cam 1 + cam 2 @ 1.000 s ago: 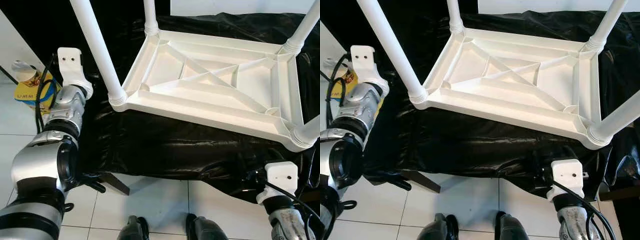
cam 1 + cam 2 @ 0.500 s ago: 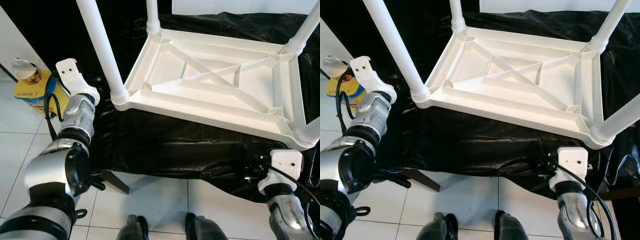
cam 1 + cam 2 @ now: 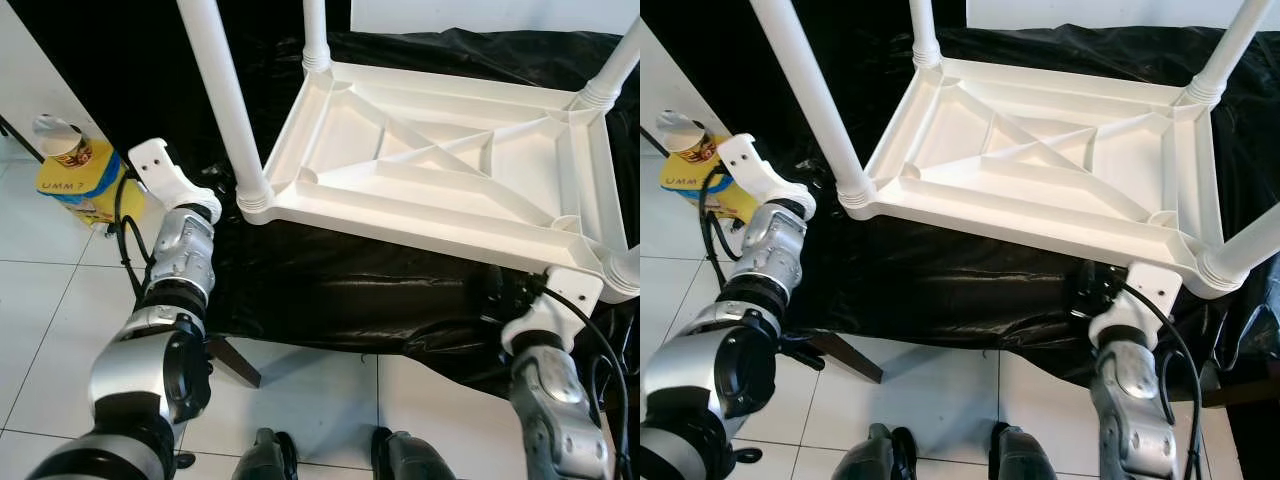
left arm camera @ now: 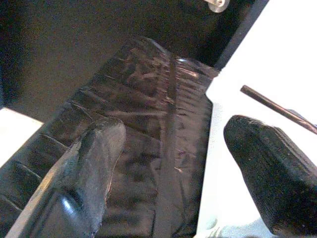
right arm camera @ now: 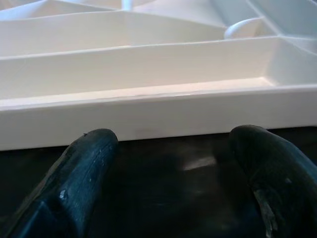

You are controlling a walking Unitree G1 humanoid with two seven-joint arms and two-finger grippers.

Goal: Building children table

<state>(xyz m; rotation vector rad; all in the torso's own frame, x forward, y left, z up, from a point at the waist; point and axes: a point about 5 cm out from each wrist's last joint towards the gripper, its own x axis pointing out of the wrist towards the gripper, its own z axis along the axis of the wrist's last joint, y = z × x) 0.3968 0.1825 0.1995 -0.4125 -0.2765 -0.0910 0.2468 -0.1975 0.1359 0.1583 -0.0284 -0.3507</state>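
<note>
Facing the upturned white children's table (image 3: 440, 170), centre and upper right of frame, on a bench draped in black plastic sheet (image 3: 330, 290), all four legs up. Our right gripper (image 5: 168, 178), fingers apart and empty, aims at the near long rim, just beyond them; this arm is nearer. Left gripper (image 4: 173, 173), open too, sits upper left by the near-left leg (image 3: 225, 95). Yellow box (image 3: 85, 180) on floor, contents unreadable.
</note>
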